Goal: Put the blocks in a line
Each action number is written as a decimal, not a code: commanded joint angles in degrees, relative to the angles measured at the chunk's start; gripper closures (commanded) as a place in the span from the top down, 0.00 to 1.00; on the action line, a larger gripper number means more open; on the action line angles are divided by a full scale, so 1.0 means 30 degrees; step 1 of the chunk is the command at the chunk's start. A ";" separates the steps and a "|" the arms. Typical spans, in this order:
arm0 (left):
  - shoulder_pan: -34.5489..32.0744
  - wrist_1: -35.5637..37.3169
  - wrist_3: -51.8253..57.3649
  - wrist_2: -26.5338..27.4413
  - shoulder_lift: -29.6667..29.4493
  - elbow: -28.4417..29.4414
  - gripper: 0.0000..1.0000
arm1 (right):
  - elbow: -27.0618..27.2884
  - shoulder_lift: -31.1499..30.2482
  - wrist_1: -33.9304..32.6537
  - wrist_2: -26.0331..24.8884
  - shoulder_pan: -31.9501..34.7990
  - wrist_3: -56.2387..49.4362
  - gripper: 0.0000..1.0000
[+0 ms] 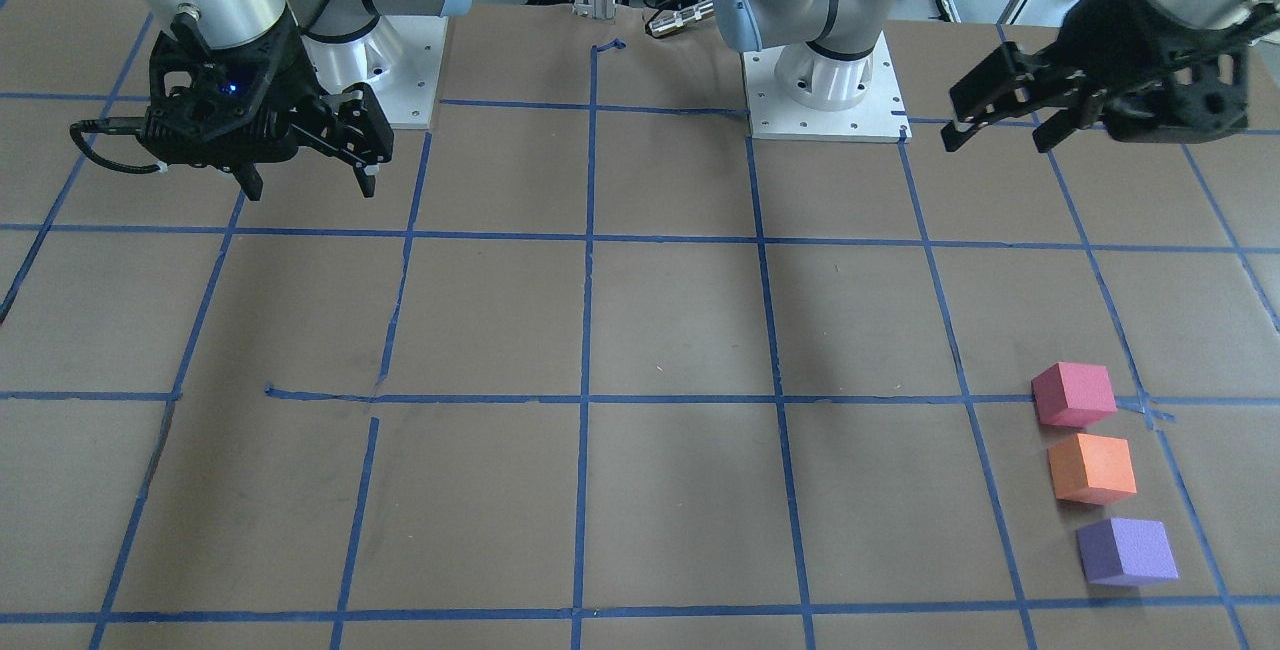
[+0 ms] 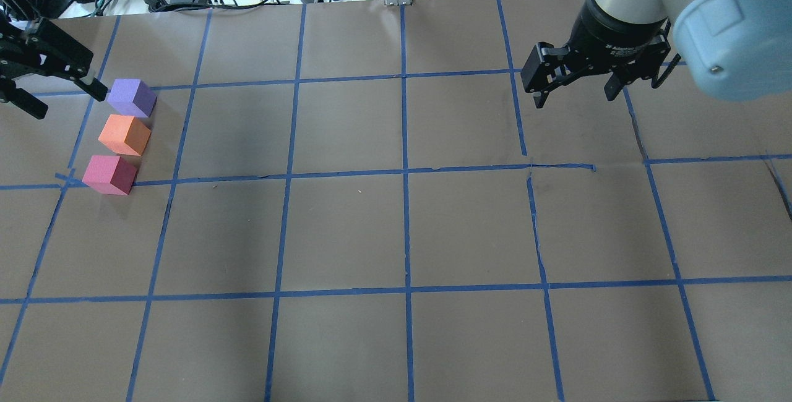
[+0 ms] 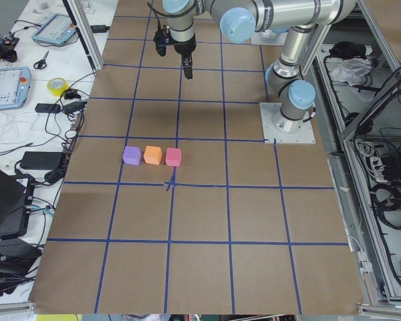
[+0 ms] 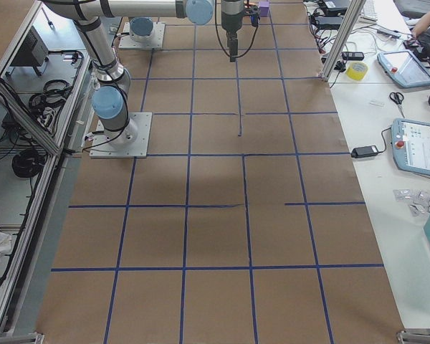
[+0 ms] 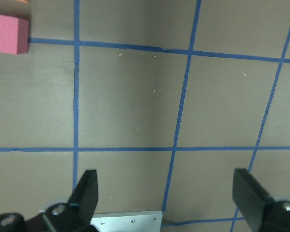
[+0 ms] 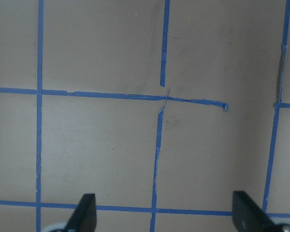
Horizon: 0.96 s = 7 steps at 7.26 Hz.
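Blocks, three foam cubes, lie in one short row on the brown paper-covered table [image 1: 680, 320]: pinkish-red cube [image 1: 1073, 394], orange cube [image 1: 1091, 468] and purple cube [image 1: 1127, 551], the orange one in the middle, each just beside its neighbour with a narrow gap between. The pinkish-red cube sits next to a crossing of the blue tape grid [image 1: 588, 398]. Left gripper [image 1: 1000, 135]: raised above the table, fingers spread wide, nothing between them. The row lies on the table below and beyond its fingertips, outside the gap. In the overhead view the purple cube appears just past one fingertip, and in the left wrist view the pinkish-red cube shows only at the upper left corner, far off to the side of the fingers. Right gripper [image 1: 310, 185]: also raised, fingers likewise wide apart and holding nothing; the right wrist view shows only bare paper and tape lines ahead of its fingertips. All three cubes are well apart from these fingers, at the opposite end of the table.
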 commanded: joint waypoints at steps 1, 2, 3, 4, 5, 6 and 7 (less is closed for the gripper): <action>-0.4844 0.4032 -0.2503 0.0838 0.0000 -0.1464 1.00 | 0.0000 -0.0007 0.0001 0.0000 0.0000 -0.0002 1.00; -0.5819 0.4894 -0.2478 0.1071 0.0233 -0.1966 1.00 | 0.0000 -0.0007 0.0001 0.0000 0.0000 -0.0031 1.00; -0.5713 0.4729 -0.2478 0.1102 0.0612 -0.1942 1.00 | 0.0000 0.0022 0.0001 0.0000 0.0000 -0.0031 1.00; -0.5451 0.4872 -0.2478 0.1016 0.0703 -0.1913 1.00 | 0.0000 -0.0006 0.0001 0.0000 0.0000 -0.0002 1.00; -0.5187 0.5221 -0.2536 0.0812 0.0704 -0.1883 1.00 | 0.0000 -0.0007 0.0001 0.0000 0.0000 -0.0031 1.00; -0.5185 0.5341 -0.2565 0.0781 0.0704 -0.1941 1.00 | 0.0000 0.0022 0.0001 0.0000 0.0000 -0.0002 1.00; -0.5127 0.5545 -0.2536 0.0722 0.0704 -0.1855 1.00 | 0.0000 -0.0006 0.0001 0.0000 0.0000 -0.0031 1.00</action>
